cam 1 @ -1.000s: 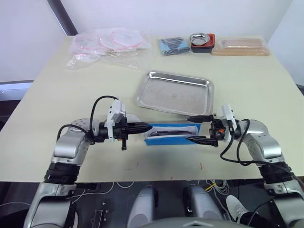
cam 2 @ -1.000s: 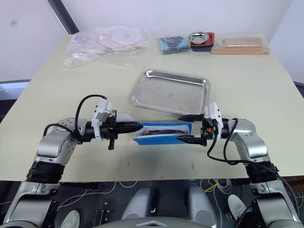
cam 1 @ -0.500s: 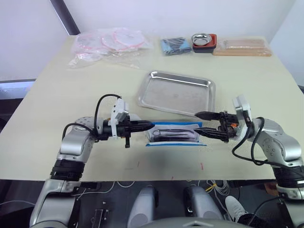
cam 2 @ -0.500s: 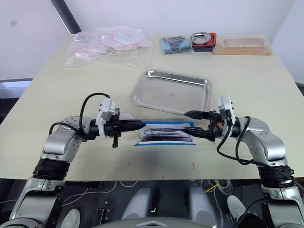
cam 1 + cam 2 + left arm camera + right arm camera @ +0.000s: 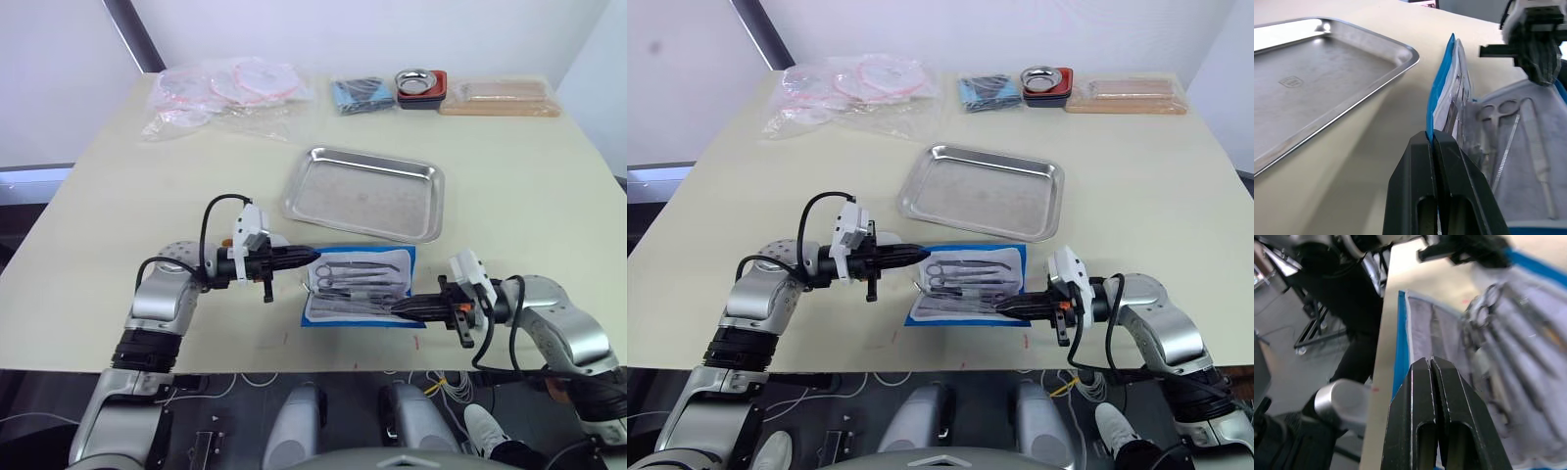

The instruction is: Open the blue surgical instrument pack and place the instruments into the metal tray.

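Blue pack [image 5: 359, 287] lying open at lower centre of the frame, instruments [image 5: 358, 279] showing on its grey lining. Left claw [image 5: 312, 256] clamped on its upper-left edge; right claw [image 5: 396, 310] closed at its lower-right edge. Metal tray [image 5: 363, 192] just above, on the beige surface [image 5: 118, 196]; bare room at both sides.

Pale cream table [image 5: 118, 196], rectangular, set against a plain white wall [image 5: 372, 29]; a dark diagonal bar [image 5: 132, 34] crosses the wall at the table's far left corner. Even, soft light, no hard shadows on the tabletop. Below the near edge: dark floor [image 5: 225, 431] with loose cables [image 5: 446, 384]; in the right wrist view, a grey floor [image 5: 1283, 318] and black stand legs [image 5: 1312, 328] beside the table.
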